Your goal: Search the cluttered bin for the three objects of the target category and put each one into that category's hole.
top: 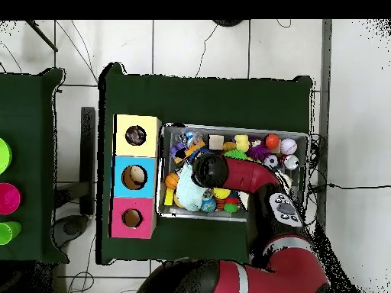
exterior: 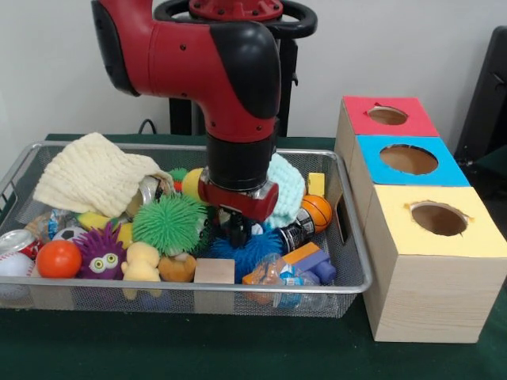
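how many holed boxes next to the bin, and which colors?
3, in a row beside the wire bin: red-topped box farthest from the front camera, blue-topped box in the middle, yellow-topped box nearest. Each has one round hole. None seem hidden.

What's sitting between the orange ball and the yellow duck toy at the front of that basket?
In the front view, a purple spiky toy with big eyes sits between the orange ball and the yellow duck.

Even, soft indoor light falls around me. My red shell (exterior: 178, 59) shows faint glare at upper centre. Shadows stay weak.
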